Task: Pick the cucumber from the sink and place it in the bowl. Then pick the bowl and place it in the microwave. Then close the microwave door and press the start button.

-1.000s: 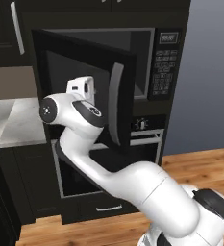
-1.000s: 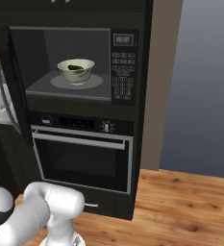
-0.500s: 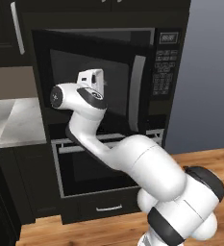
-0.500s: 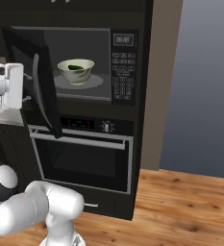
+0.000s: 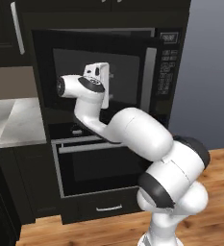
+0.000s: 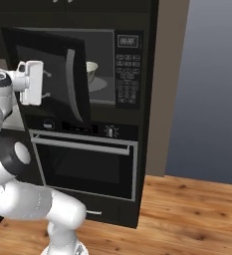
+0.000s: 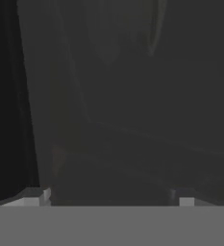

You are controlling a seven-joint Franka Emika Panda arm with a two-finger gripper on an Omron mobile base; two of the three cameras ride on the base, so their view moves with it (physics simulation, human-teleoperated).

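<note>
Gripper at the half-shut microwave door

The gripper [image 6: 47, 82] – spread wide, holding nothing – presses against the microwave door [image 6: 50, 74]; bowl [image 6: 91, 71] inside the microwave [image 6: 130, 69].

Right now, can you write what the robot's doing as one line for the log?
step: closing door | microwave door: partly shut | tool: against door glass, empty | bowl: inside microwave | start button: not pressed
</note>
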